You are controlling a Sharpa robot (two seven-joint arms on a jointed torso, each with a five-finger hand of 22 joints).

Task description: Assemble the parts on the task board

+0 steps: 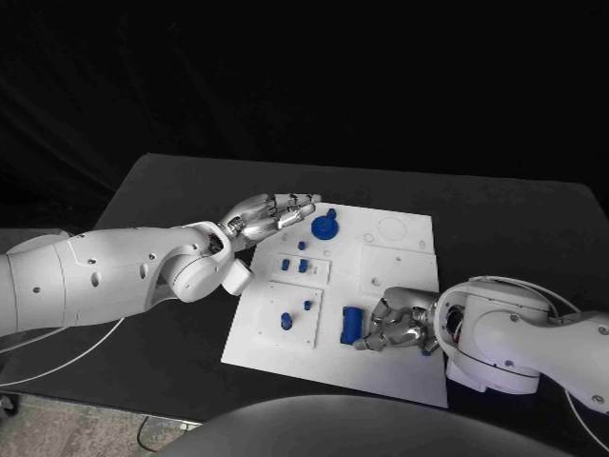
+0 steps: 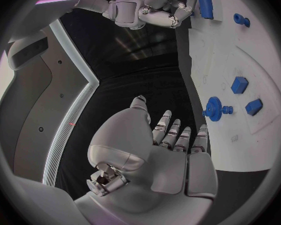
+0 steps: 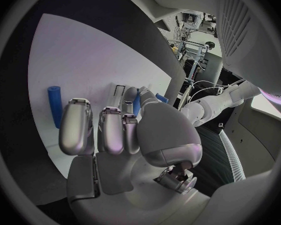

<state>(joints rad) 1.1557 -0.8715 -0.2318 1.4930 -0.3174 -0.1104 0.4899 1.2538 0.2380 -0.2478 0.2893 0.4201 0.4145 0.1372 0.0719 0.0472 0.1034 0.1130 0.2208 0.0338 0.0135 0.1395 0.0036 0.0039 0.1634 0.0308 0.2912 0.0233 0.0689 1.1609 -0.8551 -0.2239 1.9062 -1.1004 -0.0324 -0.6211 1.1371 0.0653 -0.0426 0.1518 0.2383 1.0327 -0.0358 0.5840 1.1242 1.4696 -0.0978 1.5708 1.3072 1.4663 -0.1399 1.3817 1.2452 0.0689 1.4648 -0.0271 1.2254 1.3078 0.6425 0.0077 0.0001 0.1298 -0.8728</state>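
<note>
Two hands over the task board (image 1: 387,371): left hand (image 1: 270,217) fingers apart, right hand (image 1: 398,324) fingers curled, contents unclear.

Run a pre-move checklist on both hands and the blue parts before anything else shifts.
1. Left hand holds nothing, fingers extended: ok.
2. Left hand next to the blue gear at the task board's far edge: ok; contact cannot tell.
3. Right hand is raised over the board beside the long blue piece: ok.
4. Right hand's grip on a part: cannot tell.
5. Small blue blocks sit on the board: ok.
</note>
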